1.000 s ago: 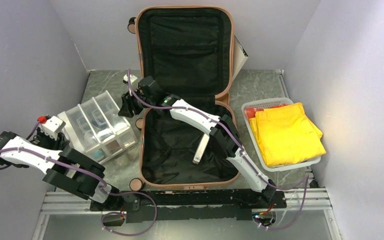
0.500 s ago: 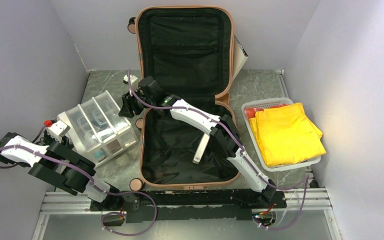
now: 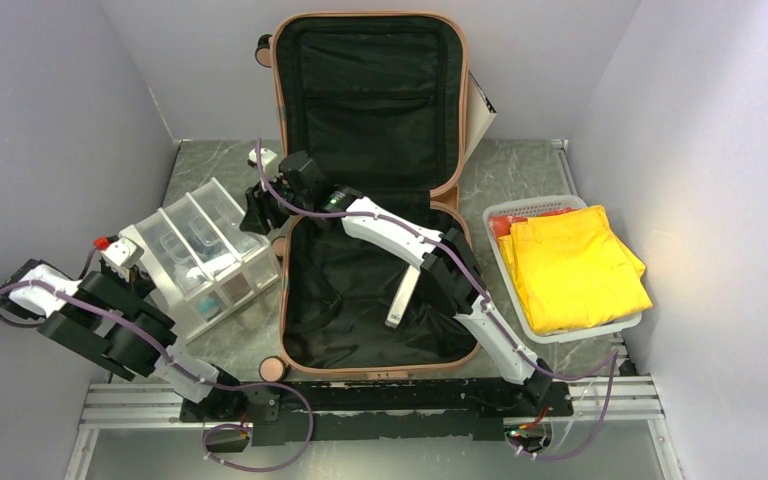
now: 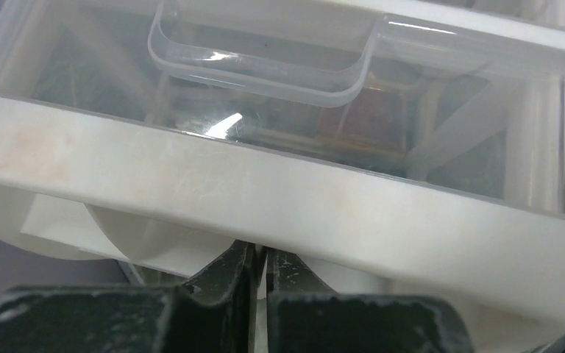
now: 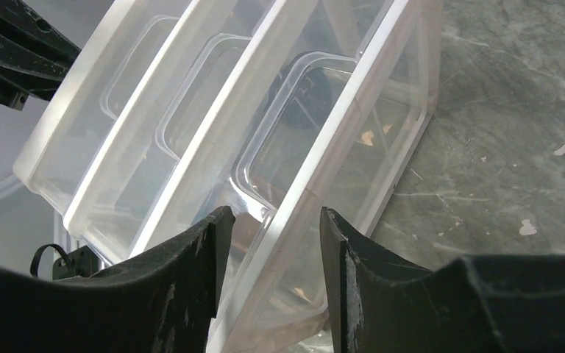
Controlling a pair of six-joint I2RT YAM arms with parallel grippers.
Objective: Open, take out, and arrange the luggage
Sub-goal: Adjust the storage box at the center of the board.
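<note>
The salmon-pink luggage [image 3: 280, 290] lies open on the table, its black-lined lid [image 3: 365, 90] upright against the back wall. A slim pale bar [image 3: 402, 297] rests in its lower half. A clear drawer organizer [image 3: 205, 255] stands left of it. My left gripper [image 3: 125, 262] is at the organizer's left end; in the left wrist view its jaws [image 4: 260, 254] are pressed together on a thin white edge under the organizer's frame [image 4: 265, 191]. My right gripper [image 3: 256, 215] reaches across the luggage and stands open [image 5: 276, 217], straddling a white rail of the organizer [image 5: 279, 147] without closing on it.
A white basket [image 3: 560, 335] with folded yellow clothes [image 3: 575, 265] and something red sits right of the luggage. Grey walls close in on the left, right and back. The right arm lies diagonally over the open luggage. A metal rail runs along the near edge.
My left arm moved down and swung in toward the organizer's left end, and its jaws closed. The organizer shifted slightly. The right gripper has hardly moved.
</note>
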